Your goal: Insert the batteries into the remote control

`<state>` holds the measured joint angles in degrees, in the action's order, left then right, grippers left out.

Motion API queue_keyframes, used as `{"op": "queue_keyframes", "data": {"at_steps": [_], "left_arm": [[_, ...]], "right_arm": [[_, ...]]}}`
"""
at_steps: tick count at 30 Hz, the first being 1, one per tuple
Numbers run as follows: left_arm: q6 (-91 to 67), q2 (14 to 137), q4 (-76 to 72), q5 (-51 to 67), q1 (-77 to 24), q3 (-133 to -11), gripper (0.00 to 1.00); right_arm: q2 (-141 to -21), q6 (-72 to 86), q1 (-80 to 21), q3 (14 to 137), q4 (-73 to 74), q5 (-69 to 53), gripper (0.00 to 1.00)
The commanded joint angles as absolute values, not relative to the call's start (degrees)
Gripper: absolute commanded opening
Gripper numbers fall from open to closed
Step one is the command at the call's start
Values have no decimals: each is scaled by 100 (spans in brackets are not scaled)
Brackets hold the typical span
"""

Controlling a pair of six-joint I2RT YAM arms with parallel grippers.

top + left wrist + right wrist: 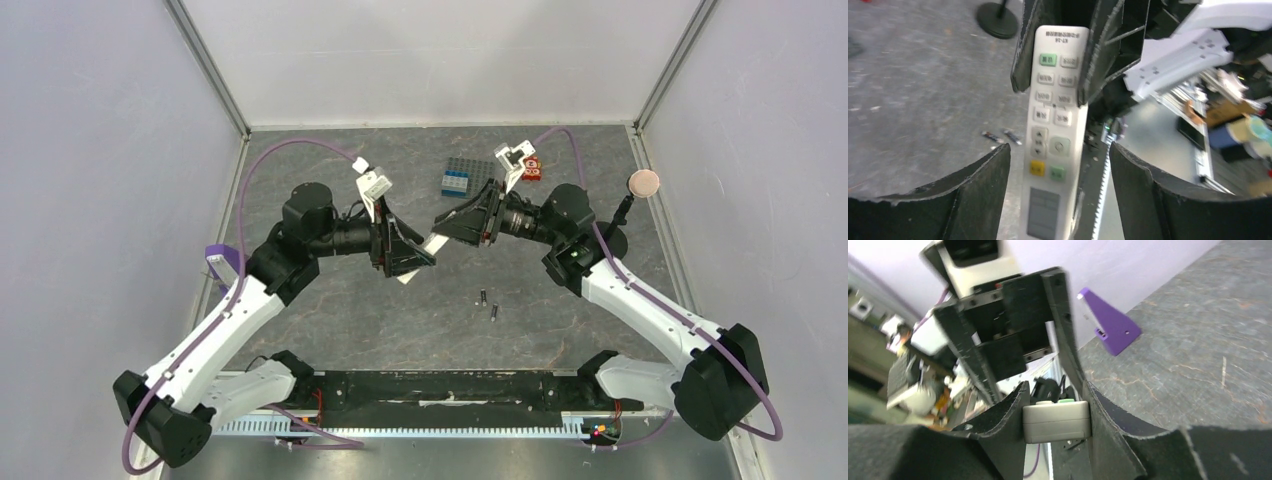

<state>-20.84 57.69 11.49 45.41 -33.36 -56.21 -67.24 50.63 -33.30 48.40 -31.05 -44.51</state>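
Observation:
The white remote control (1055, 130) hangs in the air between the two arms, button side toward the left wrist camera. My right gripper (1057, 412) is shut on one end of the remote (1057, 421); this grip shows in the left wrist view (1050, 55). My left gripper (1060, 167) is open, its jaws on either side of the remote's screen end with gaps on both sides. In the top view the remote (434, 243) spans from the left gripper (412, 258) to the right gripper (452, 222). Two small dark batteries (483, 297) (494, 313) lie on the table below, also in the left wrist view (993, 136).
A grey and blue studded block (456, 180) and a red item (531, 168) lie at the back. A round disc on a black stand (644, 183) is at the back right. A purple piece (222, 258) stands at the left, also in the right wrist view (1110, 322).

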Motion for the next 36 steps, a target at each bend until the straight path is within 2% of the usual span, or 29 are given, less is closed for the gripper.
{"op": "queue_keyframes", "data": {"at_steps": [1, 3, 9, 18, 24, 31, 36], "left_arm": [[-1407, 5190, 1240, 2959, -3331, -5562, 78], [-1141, 4945, 950, 2840, -3335, -5312, 79], [-444, 4652, -721, 3316, -3340, -4213, 80], [-418, 4918, -1559, 2843, -3340, -3766, 80], [-1408, 5062, -3200, 2402, -3349, -3305, 69], [-1239, 5186, -3208, 2192, -3352, -3326, 59], [-1338, 5223, -3338, 2132, -3355, -3358, 44]], "right_arm": [[-6828, 5481, -3349, 5137, -2236, -2849, 19], [-6968, 5798, -3344, 5355, -1635, -2373, 19], [-7232, 7279, -3348, 5267, -1826, -2264, 22], [-7142, 8365, -3358, 4924, -2171, -2069, 22], [-7242, 8824, -3366, 4796, -2656, -2177, 25], [-7453, 9246, -3409, 4860, -2958, -2375, 26], [-7474, 9288, -3410, 4766, -2892, -2366, 27]]}}
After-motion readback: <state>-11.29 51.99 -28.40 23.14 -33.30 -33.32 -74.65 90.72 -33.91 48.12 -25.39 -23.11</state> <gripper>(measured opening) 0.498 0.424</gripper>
